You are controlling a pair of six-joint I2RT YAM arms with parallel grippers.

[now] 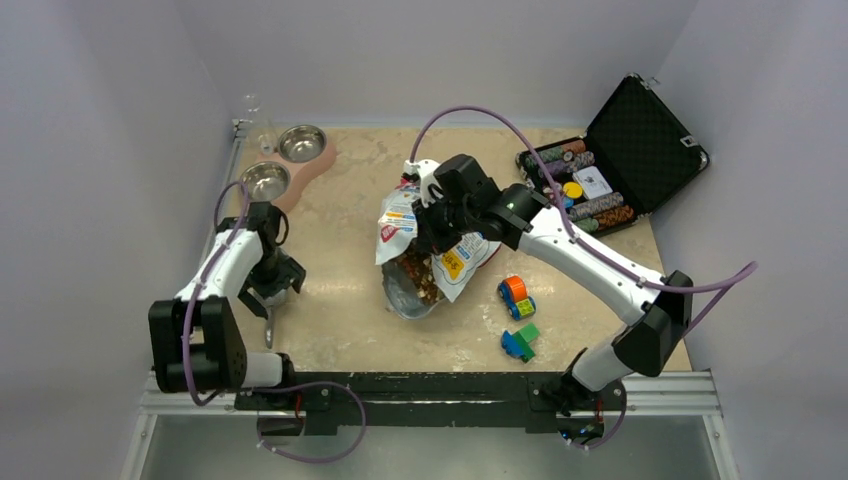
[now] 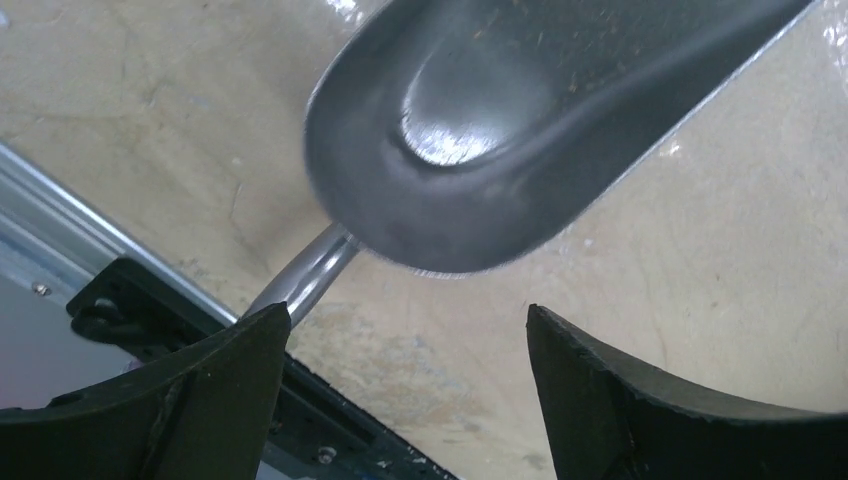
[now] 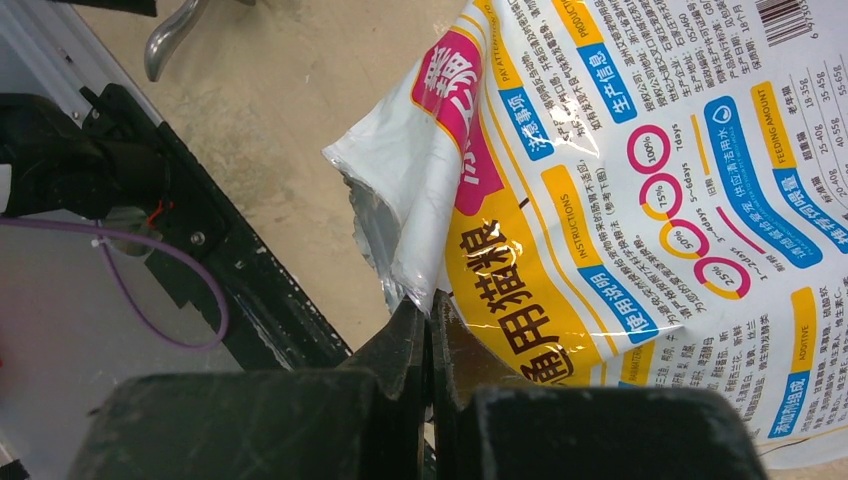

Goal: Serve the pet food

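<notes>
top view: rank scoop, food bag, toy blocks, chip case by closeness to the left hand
1. scoop, right by the left hand
2. bag, table centre
3. blocks, near right
4. case, far right corner

A robotics lab test cell is showing here: plain pale walls (image 1: 100, 120) are closing in a beige worktop (image 1: 340, 300) around the cat-food bag (image 1: 400, 225) lying mid-surface. Nearer than the bag, two robot arms (image 1: 590, 255) are standing bolted to an aluminium rail (image 1: 680, 405), trailing purple cables (image 1: 480, 115). Other objects are sitting around the bag: pet bowls (image 1: 285, 160) far left, a poker-chip case (image 1: 645, 140) far right, toy blocks (image 1: 517, 297) near right.
</notes>
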